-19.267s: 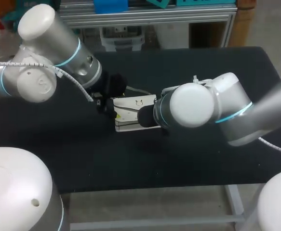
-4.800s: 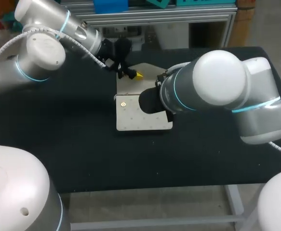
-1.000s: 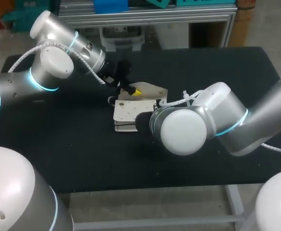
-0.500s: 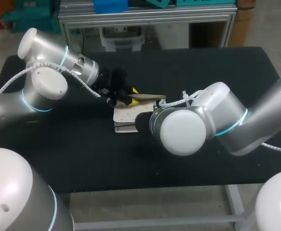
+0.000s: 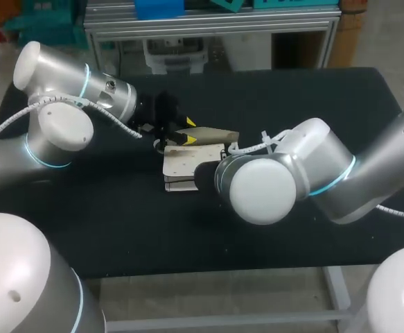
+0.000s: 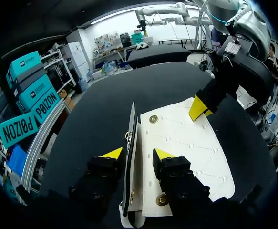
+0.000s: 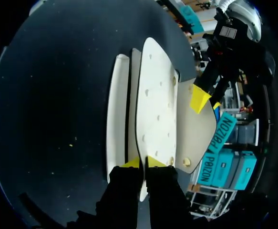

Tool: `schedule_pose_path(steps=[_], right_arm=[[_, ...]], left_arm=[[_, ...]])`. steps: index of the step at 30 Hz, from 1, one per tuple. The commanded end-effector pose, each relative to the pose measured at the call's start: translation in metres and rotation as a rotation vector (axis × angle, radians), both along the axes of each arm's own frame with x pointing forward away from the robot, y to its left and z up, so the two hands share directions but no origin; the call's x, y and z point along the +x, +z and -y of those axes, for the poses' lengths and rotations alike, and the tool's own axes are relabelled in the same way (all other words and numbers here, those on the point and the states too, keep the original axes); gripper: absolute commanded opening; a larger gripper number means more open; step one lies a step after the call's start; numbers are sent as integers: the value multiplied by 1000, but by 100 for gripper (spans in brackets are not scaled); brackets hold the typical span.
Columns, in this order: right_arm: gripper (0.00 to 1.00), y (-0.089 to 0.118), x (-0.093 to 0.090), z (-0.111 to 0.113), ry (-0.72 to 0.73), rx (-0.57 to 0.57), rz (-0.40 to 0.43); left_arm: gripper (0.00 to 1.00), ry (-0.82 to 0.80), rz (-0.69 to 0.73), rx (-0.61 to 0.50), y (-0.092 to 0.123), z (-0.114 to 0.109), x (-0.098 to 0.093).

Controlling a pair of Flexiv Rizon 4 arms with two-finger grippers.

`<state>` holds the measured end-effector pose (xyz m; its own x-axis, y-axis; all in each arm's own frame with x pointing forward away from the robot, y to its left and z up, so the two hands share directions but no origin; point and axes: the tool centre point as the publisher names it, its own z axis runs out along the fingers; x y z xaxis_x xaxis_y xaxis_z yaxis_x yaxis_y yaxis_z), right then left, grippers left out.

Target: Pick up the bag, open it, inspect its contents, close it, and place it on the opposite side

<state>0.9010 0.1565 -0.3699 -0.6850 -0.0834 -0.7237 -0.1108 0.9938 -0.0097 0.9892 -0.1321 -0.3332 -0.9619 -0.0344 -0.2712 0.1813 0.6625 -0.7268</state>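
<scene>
White bag (image 7: 155, 109): R gripper (image 7: 144, 163) fingers clamped on its edge; L gripper (image 6: 138, 153) fingers apart, flap (image 6: 130, 129) upright btwn them. Likely closing; next, push flap flat.

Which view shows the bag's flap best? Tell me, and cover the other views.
Right wrist view: beyond the bag, the flap shows its broad tan inner face. Left wrist view has it edge-on between the left gripper fingers. Head view gives only a thin tan sliver.
</scene>
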Motion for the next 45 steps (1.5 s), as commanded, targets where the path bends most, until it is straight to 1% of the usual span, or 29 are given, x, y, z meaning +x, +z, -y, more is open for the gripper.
schedule_pose_path(steps=[1, 3, 4, 5, 6, 8, 9, 11, 13, 18, 24, 31, 37, 42, 45], right_arm=[[0, -4, -1, 2, 8, 21, 122], [0, -4, -1, 2, 8, 21, 122], [0, -4, -1, 2, 8, 21, 122], [0, -4, -1, 2, 8, 21, 122], [0, -4, -1, 2, 8, 21, 122], [0, -4, -1, 2, 8, 21, 122], [0, -4, -1, 2, 8, 21, 122], [0, -4, -1, 2, 8, 21, 122], [0, -4, -1, 2, 8, 21, 122], [0, -4, -1, 2, 8, 21, 122], [0, -4, -1, 2, 8, 21, 122], [0, -4, -1, 2, 8, 21, 122], [0, -4, -1, 2, 8, 21, 122], [0, -4, -1, 2, 8, 21, 122], [0, -4, -1, 2, 8, 21, 122]], left_arm=[[36, 3, 5, 0, 0, 1, 2], [34, 2, 5, 0, 1, 1, 2], [30, 4, 8, 1, 1, 1, 2], [29, 3, 9, 1, 2, 0, 3], [29, 4, 10, 1, 3, 0, 2], [35, 6, 13, 1, 4, -1, 2], [36, 6, 14, 1, 4, -2, 2], [27, 9, 18, 1, 5, -3, 2], [0, 12, 23, 1, 6, -3, 1], [0, 2, 29, -1, 5, -7, -5], [0, -27, 55, 9, -3, -8, -21], [0, -45, 99, 50, -22, -2, -39], [0, -76, 112, 53, -31, -1, -51], [0, -94, 124, 60, -34, -7, -57], [0, -92, 128, 66, -36, -12, -57]])
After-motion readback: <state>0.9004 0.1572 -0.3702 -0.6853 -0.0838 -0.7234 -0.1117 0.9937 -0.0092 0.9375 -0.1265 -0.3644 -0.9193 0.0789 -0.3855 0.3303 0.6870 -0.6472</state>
